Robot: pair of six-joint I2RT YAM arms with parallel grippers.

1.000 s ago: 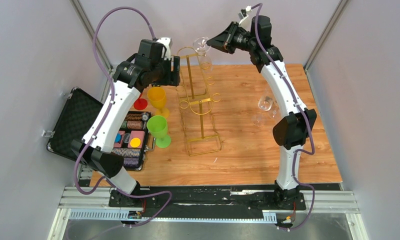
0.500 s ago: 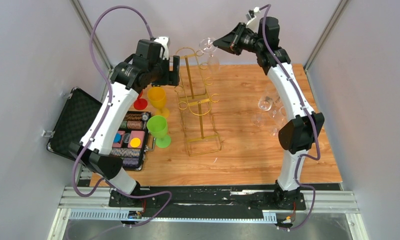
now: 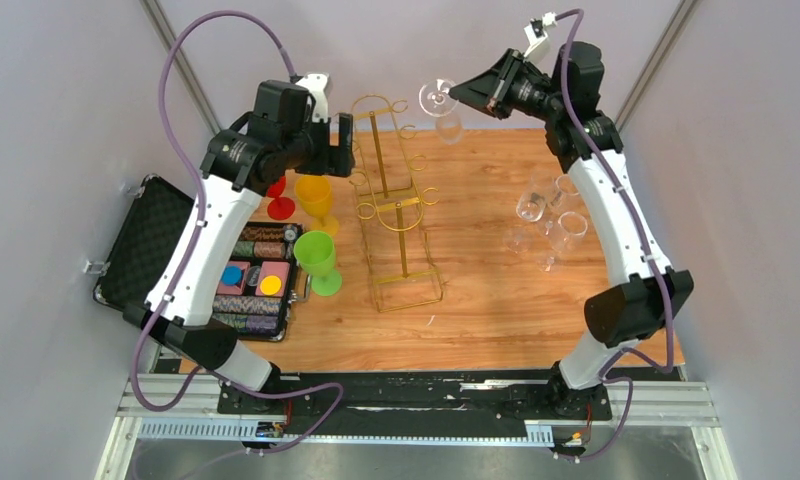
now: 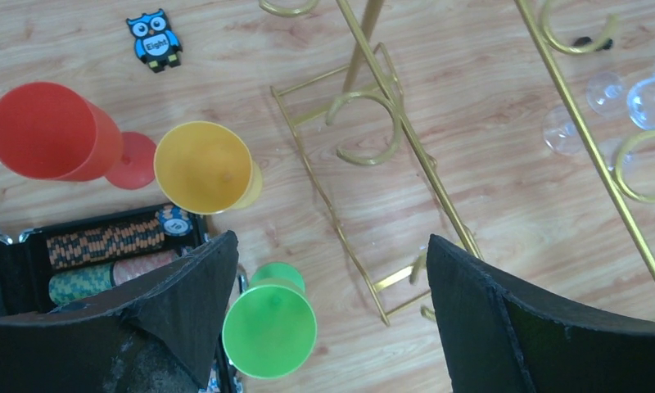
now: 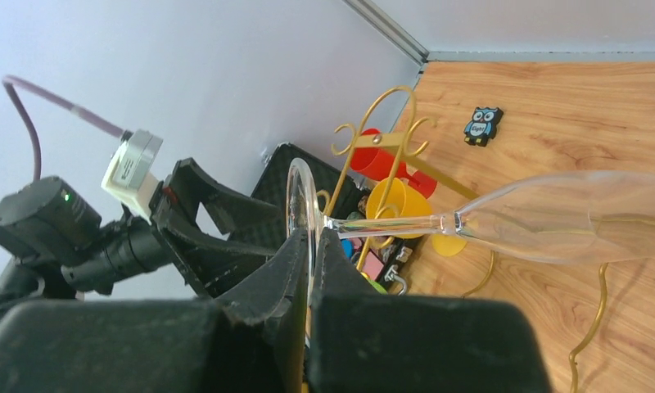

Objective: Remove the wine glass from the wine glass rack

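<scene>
The clear wine glass (image 3: 444, 112) hangs in the air to the right of the rack's top, apart from it, foot up and bowl down. My right gripper (image 3: 463, 94) is shut on the rim of its round foot. In the right wrist view the foot is pinched between the fingers (image 5: 310, 239), and the stem and bowl (image 5: 570, 225) stretch to the right. The gold wire wine glass rack (image 3: 401, 215) stands mid-table with no glass on its loops (image 4: 365, 131). My left gripper (image 3: 344, 146) hovers just left of the rack's top, open and empty (image 4: 328, 246).
Red (image 4: 50, 131), yellow (image 4: 203, 168) and green (image 4: 268, 327) plastic goblets stand left of the rack, beside an open black case of poker chips (image 3: 256, 275). Several clear glasses (image 3: 541, 215) stand on the table at right. An owl sticker (image 4: 154, 37) lies on the wood.
My right gripper carried the wine glass up and to the right, away from the rack's top loops. My left gripper opened wider and drew back slightly left.
</scene>
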